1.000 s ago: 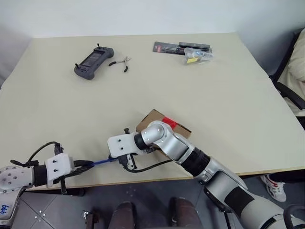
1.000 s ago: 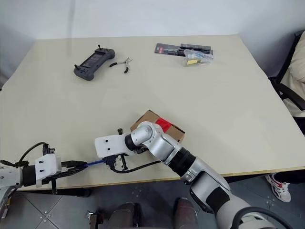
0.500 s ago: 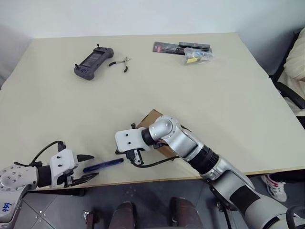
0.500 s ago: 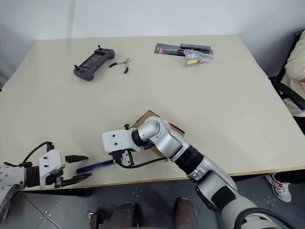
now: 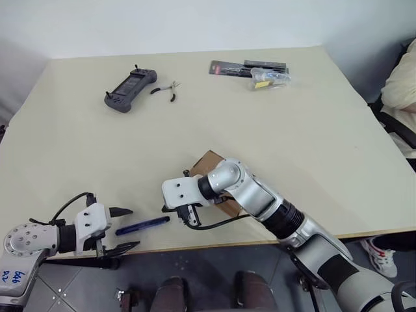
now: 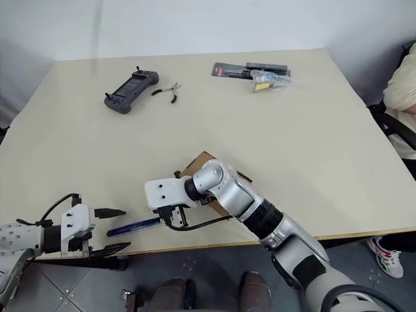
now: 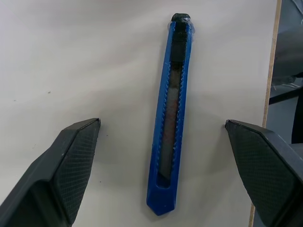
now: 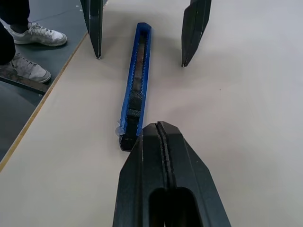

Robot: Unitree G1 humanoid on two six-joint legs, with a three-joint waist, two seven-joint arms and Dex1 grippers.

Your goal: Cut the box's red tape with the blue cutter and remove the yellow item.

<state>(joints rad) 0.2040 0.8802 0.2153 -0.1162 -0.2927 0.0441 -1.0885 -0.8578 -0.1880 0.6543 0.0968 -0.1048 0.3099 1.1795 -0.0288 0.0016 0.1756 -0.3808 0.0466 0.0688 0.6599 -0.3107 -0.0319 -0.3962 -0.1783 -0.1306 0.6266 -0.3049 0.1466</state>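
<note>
Status: blue cutter lies flat on the surface, near its front edge, not gripped by either arm. Left gripper sits w/ jaws wide open, one finger each side of the cutter's nose end, no contact. Right gripper has jaws closed on nothing; tips sit just above the cutter's dark butt end.

Box rests on the surface directly behind the right forearm, mostly hidden by it. Red tape and yellow item are not visible, so cut status cannot be confirmed.

Assessment: task looks early or mid-stage. Remaining, as judged: re-grip cutter, slit tape, open flaps, extract item. Box appears closed, approx.
</note>
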